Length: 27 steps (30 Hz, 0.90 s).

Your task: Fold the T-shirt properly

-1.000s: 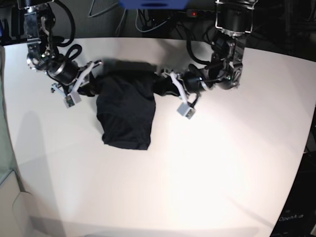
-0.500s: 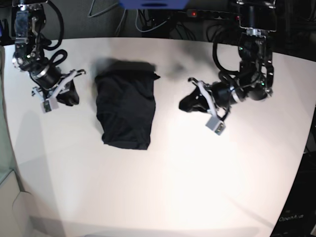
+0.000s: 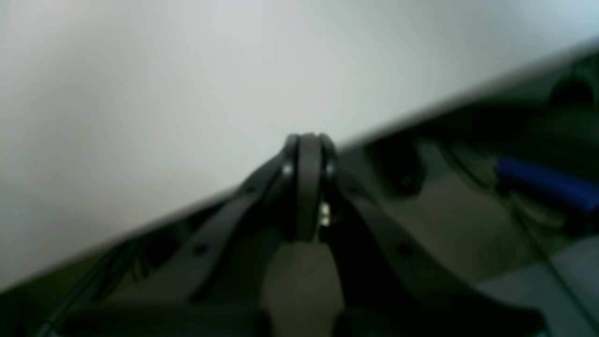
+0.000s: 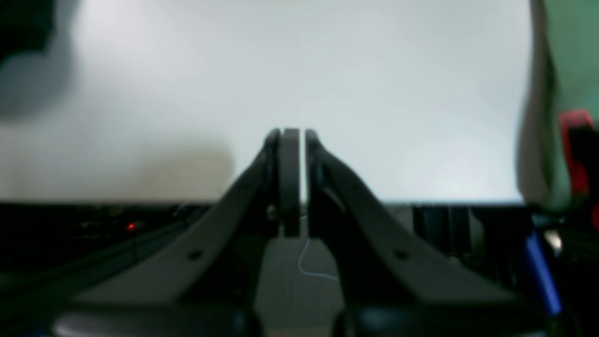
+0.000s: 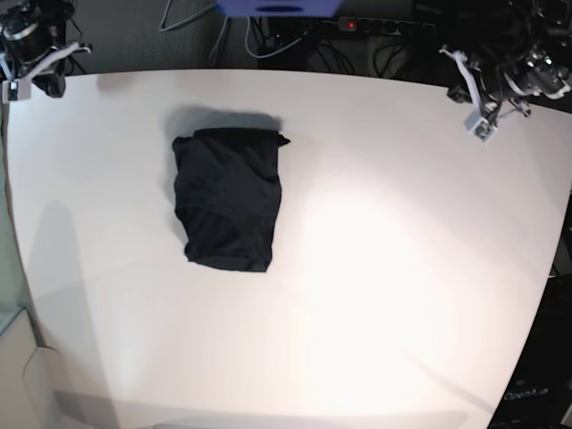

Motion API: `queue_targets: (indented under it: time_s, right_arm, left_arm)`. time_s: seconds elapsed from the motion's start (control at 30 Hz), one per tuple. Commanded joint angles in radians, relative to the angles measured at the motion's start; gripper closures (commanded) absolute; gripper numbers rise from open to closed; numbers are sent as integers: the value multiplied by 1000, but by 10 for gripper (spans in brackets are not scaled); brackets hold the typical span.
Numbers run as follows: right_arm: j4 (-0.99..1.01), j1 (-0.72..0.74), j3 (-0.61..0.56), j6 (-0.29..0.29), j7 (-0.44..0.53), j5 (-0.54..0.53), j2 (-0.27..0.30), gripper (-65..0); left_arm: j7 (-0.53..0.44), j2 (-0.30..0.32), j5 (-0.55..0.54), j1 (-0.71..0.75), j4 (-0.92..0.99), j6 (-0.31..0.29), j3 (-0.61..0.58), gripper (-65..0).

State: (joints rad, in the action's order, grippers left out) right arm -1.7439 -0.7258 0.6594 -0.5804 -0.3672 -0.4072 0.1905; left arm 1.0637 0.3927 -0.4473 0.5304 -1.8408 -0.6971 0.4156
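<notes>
My left gripper [image 3: 309, 187] and right gripper [image 4: 294, 182] both hover with jaws pressed together on nothing, at the far corners of the white table [image 5: 375, 268]. The dark charcoal T-shirt [image 5: 228, 198] lies well apart between us, folded into a compact rectangle. Folding looks finished; next calls only for staying clear.

Both wrist views blurred; overhead glare whitens the table [image 5: 375, 268] centre.
</notes>
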Motion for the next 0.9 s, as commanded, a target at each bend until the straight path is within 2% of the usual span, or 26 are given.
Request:
queue_targets:
  time_s: [0.0, 0.07, 0.13, 0.23, 0.33, 0.43, 0.53, 0.57, 0.6, 0.63, 0.67, 0.73, 0.8, 0.87]
  right_arm:
    - [15, -30, 23, -19, 29, -9, -1, 0]
    - [100, -61, 36, -22, 76, 8, -13, 0]
    - [212, -56, 32, -25, 142, 80, -23, 0]
    - [476, 28, -5, -26, 288, 218, -36, 0]
    - [827, 166, -10, -26, 466, 388, -33, 0]
    - [1183, 315, 12, -26, 617, 558, 4, 0]
    - [1533, 446, 35, -13, 773, 658, 73, 0]
    - [1640, 484, 35, 20, 808, 700, 96, 0]
    - [1723, 526, 29, 69, 830, 750, 114, 0]
    - [1744, 559, 9, 133, 837, 822, 122, 0]
    - [1744, 582, -13, 207, 834, 885, 116, 0]
    - [1744, 593, -46, 340, 831, 971, 83, 0]
    - [1731, 598, -80, 457, 818, 1028, 47, 0]
    - [1703, 602, -109, 520, 765, 1066, 19, 0]
  left_arm:
    - [-27, 7, 25, 15, -20, -1, -13, 0]
    - [-83, -25, 129, 46, 8, -1, -59, 0]
    - [-164, -67, 232, 61, 88, -1, -94, 0]
    - [-302, -153, 376, 50, 289, -1, -146, 0]
    - [-472, -239, 503, -28, 559, -1, -172, 0]
    - [-630, -308, 595, -111, 830, -1, -168, 0]
    - [-768, -347, 671, -209, 1105, -1, -166, 0]
    - [-821, -355, 683, -244, 1206, -1, -166, 0]
    - [-879, -358, 697, -277, 1303, 43, -166, 0]
    - [-951, -358, 703, -313, 1409, 124, -166, 0]
    - [-1023, -358, 706, -352, 1513, 218, -168, 0]
    - [-1137, -355, 706, -425, 1694, 368, -174, 0]
    - [-1224, -351, 706, -499, 1841, 463, -172, 0]
    - [-1255, -344, 697, -551, 1841, 509, -169, 0]
